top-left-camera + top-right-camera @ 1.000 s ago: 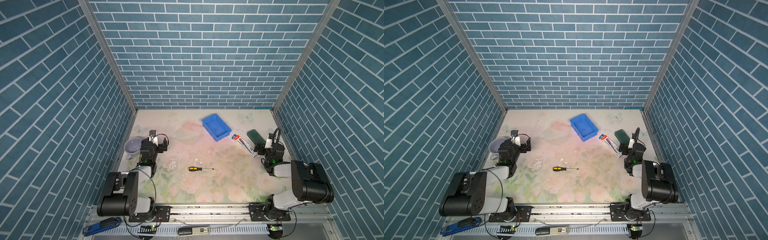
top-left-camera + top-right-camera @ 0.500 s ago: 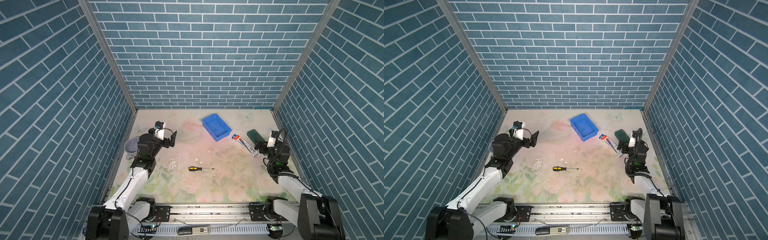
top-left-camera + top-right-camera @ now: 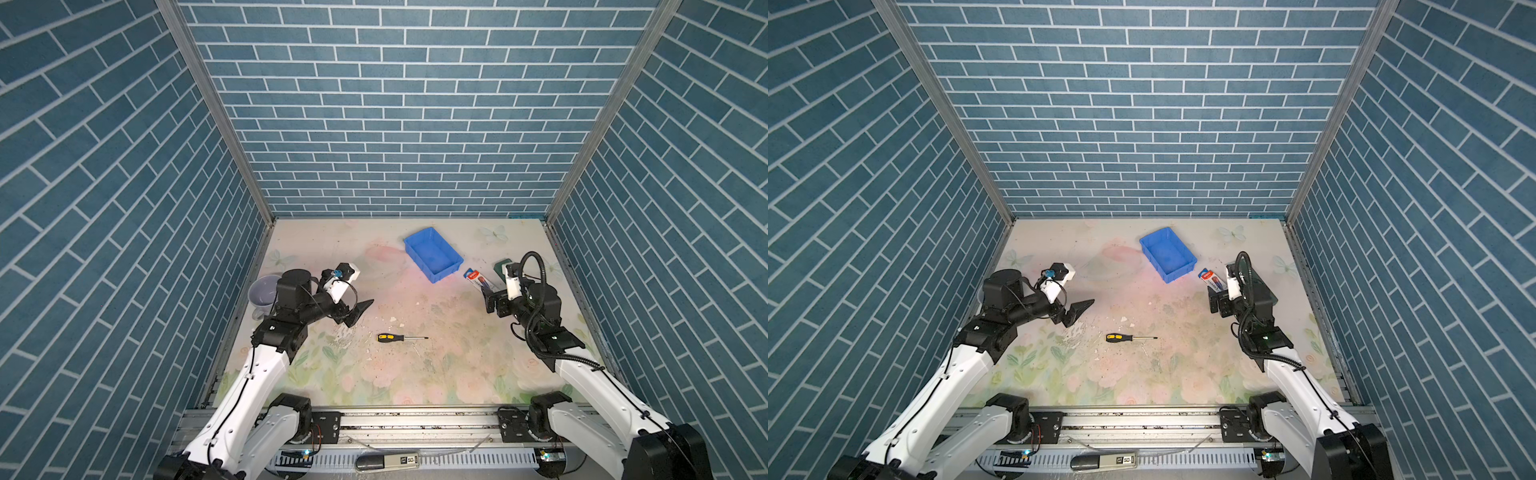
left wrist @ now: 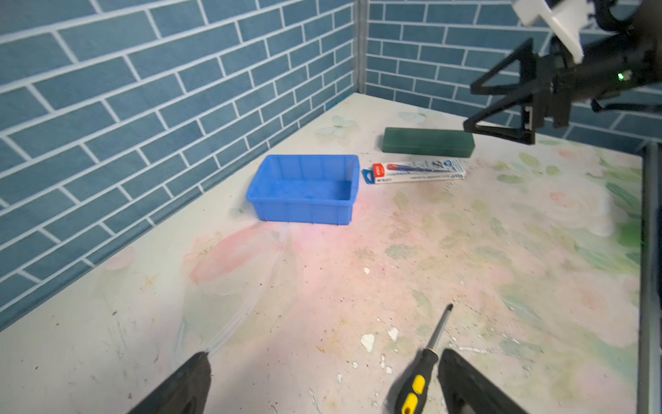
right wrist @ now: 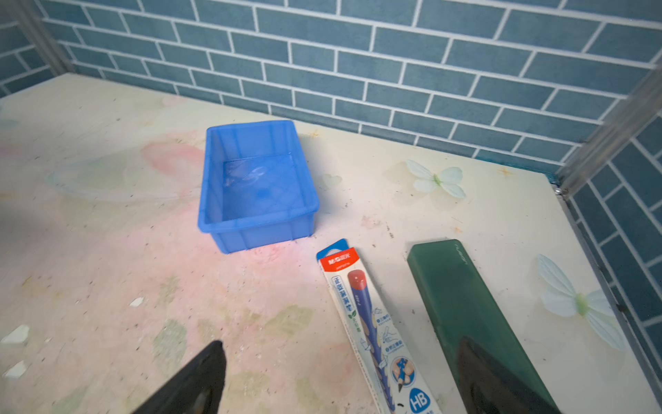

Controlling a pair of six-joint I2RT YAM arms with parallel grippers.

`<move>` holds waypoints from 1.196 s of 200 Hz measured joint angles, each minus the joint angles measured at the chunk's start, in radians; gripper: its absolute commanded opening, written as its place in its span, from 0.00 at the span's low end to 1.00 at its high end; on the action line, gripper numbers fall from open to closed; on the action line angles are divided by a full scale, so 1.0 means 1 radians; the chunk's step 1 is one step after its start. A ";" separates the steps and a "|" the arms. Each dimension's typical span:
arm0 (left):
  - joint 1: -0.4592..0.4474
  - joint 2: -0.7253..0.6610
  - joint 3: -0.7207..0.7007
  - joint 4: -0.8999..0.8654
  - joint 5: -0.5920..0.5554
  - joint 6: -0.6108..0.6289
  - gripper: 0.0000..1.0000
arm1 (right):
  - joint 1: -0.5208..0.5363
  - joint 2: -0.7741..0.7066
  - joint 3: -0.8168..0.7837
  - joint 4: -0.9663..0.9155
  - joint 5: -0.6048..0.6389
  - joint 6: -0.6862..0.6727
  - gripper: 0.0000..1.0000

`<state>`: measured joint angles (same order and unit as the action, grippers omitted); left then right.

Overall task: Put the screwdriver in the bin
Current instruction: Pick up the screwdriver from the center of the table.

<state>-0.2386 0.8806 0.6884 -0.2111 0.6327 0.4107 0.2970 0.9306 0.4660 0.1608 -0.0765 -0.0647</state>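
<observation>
While the screwdriver (image 3: 402,338) lay at lower centre, well apart from the bin (image 3: 417,258) above-right, left gripper (image 3: 360,311) and right gripper (image 3: 493,304) gaped empty; the reach seemed the step in hand, needing the left lowered astride the handle

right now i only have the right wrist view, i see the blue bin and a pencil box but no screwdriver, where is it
Observer: The screwdriver lies flat on the table, nearer the robot than the bin, roughly midway between the two arms.
Operator: is anything gripping it
Observer: No. The left gripper is the closer one; in both top views it is open and apart from the screwdriver.
Operator: which way is it lying
Observer: Its black-and-yellow handle points toward the left arm, and the tip points toward the right arm.
</observation>
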 measured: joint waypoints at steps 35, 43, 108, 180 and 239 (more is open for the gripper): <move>-0.164 0.050 0.000 -0.132 -0.071 0.178 1.00 | 0.059 -0.001 0.071 -0.159 -0.096 -0.065 0.99; -0.196 0.076 0.000 -0.158 -0.093 0.216 1.00 | 0.072 -0.002 0.092 -0.200 -0.122 -0.079 0.99; -0.349 0.330 0.064 -0.274 -0.245 0.386 0.97 | 0.144 -0.030 0.184 -0.432 -0.275 -0.136 0.99; -0.366 0.607 0.189 -0.263 -0.263 0.412 0.78 | 0.152 -0.030 0.185 -0.487 -0.313 -0.142 0.99; -0.425 0.721 0.200 -0.266 -0.348 0.420 0.65 | 0.153 -0.050 0.185 -0.501 -0.314 -0.143 0.99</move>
<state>-0.6632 1.6020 0.8879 -0.4770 0.2852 0.8303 0.4496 0.8810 0.6510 -0.3401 -0.3904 -0.2073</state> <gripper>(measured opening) 0.673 0.991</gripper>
